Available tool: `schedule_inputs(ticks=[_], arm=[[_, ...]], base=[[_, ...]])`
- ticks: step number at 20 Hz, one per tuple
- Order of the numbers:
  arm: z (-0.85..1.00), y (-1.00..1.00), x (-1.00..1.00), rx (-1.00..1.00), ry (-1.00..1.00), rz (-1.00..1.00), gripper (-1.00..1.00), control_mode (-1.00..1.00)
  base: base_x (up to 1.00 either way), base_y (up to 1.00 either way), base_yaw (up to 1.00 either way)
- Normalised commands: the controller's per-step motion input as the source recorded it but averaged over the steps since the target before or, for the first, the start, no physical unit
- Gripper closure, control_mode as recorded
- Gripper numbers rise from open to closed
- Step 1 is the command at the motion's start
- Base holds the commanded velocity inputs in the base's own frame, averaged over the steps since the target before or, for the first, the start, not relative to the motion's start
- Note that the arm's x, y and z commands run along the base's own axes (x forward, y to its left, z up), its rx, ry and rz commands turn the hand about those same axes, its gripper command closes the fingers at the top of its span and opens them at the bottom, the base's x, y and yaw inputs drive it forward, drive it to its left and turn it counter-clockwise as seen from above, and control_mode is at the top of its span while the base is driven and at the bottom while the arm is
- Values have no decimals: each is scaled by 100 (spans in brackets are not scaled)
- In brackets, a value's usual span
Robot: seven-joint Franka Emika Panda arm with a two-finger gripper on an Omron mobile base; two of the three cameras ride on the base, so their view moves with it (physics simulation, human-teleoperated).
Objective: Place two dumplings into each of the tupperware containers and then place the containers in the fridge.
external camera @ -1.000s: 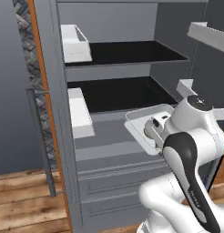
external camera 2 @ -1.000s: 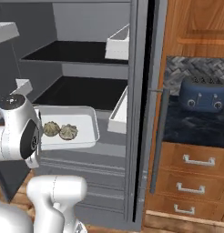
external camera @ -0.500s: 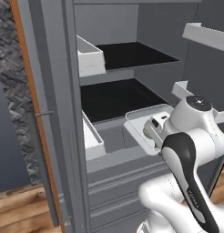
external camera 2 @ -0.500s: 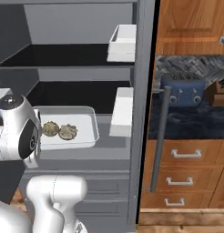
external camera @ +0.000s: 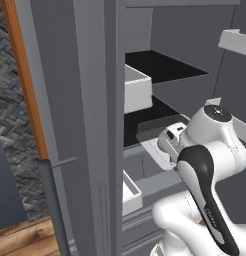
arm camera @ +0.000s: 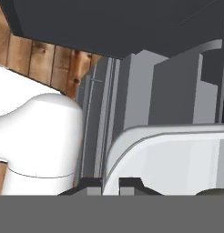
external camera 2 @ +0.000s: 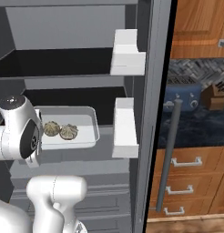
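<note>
A pale grey tupperware container [external camera 2: 82,129] hangs in front of the open fridge [external camera 2: 63,61], level with its lower dark shelf. Two beige dumplings [external camera 2: 51,129] [external camera 2: 68,132] lie side by side in it. In the hand view my gripper [arm camera: 109,185] is shut on the container's near rim [arm camera: 132,136], with a dumpling [arm camera: 214,192] at the bottom right edge. From the left base view the container [external camera: 151,134] pokes out past my white hand toward the shelves.
White door bins [external camera 2: 127,52] [external camera 2: 125,127] hang on the open right door, whose long handle [external camera 2: 170,150] stands beside them. The left door [external camera: 85,100] looms close, with a bin [external camera: 130,192] low on it. Right of the fridge are a blue toaster [external camera 2: 182,98], a knife block [external camera 2: 214,95] and wooden drawers [external camera 2: 186,182].
The whole picture has shifted: the base has moved closer to the fridge, which now looks larger. The container with both dumplings stays held in my gripper.
</note>
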Motion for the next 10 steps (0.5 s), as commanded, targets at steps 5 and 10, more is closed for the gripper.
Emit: schedule_inputs(ticks=[5,10], arm=[[0,0,0,0,0,0,100,100],[-17,37,21,-1,-32,0,100,-100]], base=[[17,25,-3],[0,0,0]])
